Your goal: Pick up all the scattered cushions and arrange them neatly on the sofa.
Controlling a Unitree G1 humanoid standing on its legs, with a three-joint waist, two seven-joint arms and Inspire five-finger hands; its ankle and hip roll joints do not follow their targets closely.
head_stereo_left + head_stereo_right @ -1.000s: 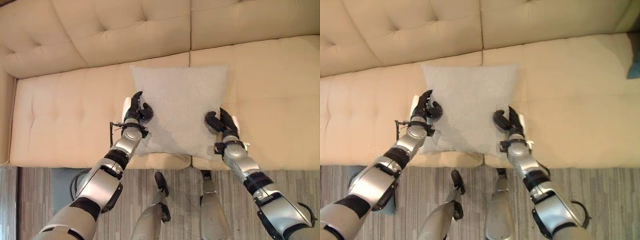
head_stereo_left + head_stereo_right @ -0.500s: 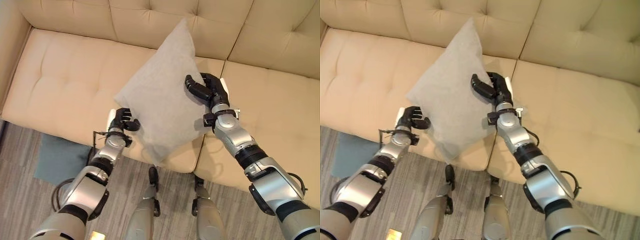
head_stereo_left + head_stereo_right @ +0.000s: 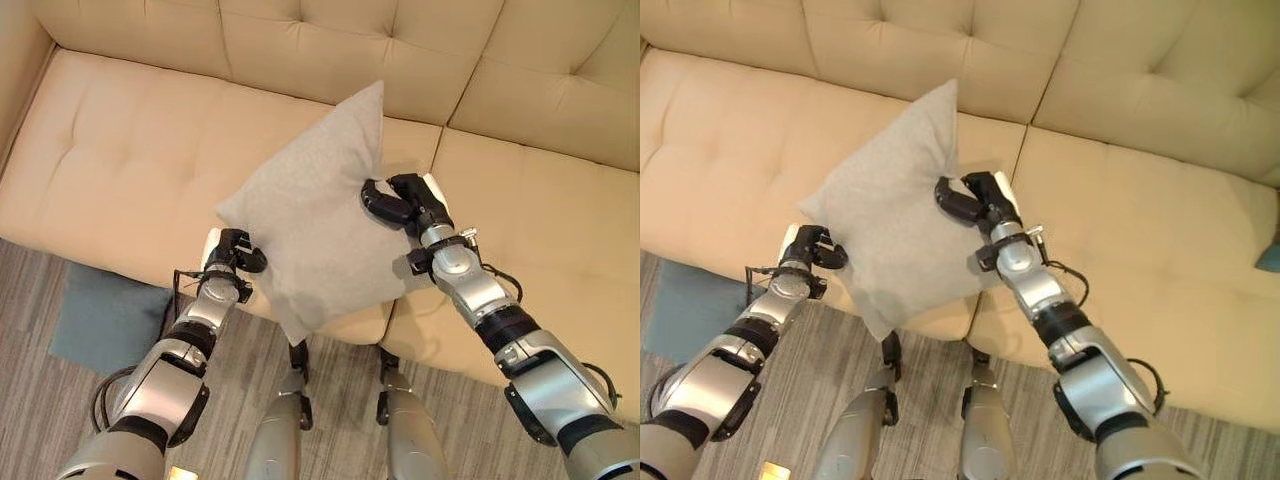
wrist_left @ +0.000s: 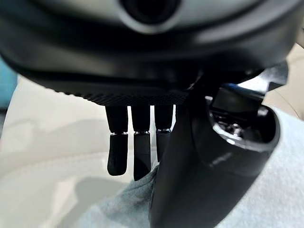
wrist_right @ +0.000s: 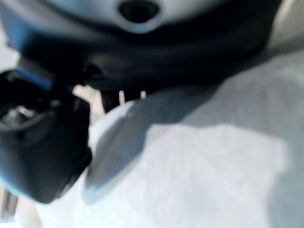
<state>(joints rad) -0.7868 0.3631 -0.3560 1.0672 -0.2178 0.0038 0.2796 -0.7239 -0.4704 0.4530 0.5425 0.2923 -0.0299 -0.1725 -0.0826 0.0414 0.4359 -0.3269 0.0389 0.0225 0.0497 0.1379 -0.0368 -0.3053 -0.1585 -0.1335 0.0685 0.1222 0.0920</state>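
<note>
You see the grey cushion (image 3: 318, 232) held tilted above the front edge of the beige sofa (image 3: 130, 150). Your left hand (image 3: 233, 252) pinches its left edge, and your right hand (image 3: 400, 200) curls over its right edge.

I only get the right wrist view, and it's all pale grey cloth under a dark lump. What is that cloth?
Observer: It's a grey cushion, gripped at one edge by the right hand and held tilted above a beige sofa.
Operator: Is anything else holding it up?
Observer: Yes, the left hand pinches the opposite edge, near the front of the seat.
</note>
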